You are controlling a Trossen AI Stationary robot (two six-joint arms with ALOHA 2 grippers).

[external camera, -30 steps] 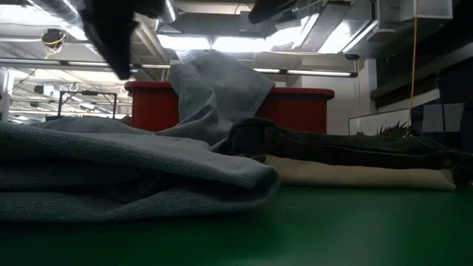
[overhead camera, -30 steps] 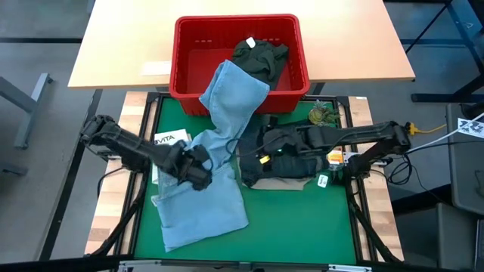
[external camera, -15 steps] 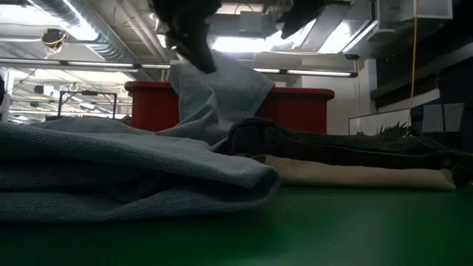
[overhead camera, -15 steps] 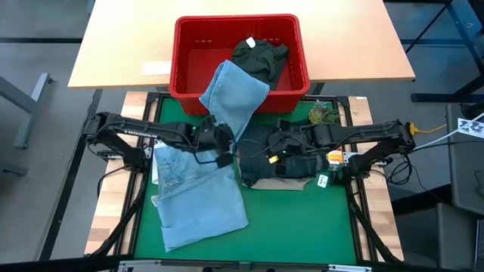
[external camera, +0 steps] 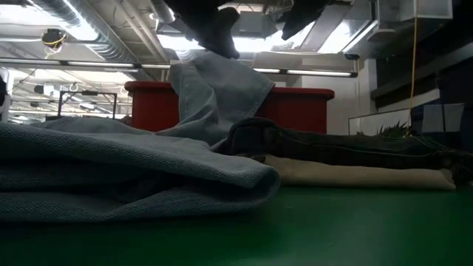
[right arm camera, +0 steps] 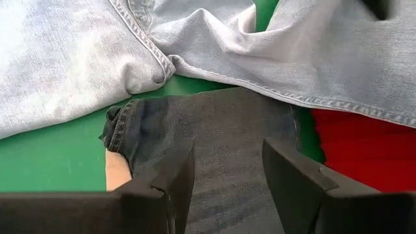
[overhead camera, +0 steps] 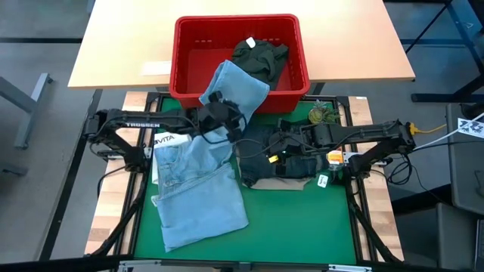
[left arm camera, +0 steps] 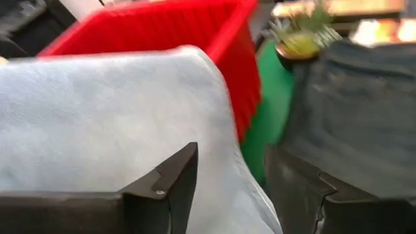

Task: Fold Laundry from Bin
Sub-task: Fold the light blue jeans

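Two readable marks: "TROSSEN" on left arm (overhead camera: 140,124), seemingly "VITA" on white card (overhead camera: 168,140)

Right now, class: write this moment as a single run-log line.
left gripper: open, at light blue jeans hanging over bin rim | right gripper: open, above dark jeans | olive piece: in bin

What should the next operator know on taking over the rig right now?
Left gripper: open, over the light blue jeans where they hang from the red bin.
Right gripper: open, empty, over the dark jeans.
Done: dark jeans folded atop the beige trousers.
Left: pull the light blue jeans clear and fold them; the dark olive garment lies in the bin.
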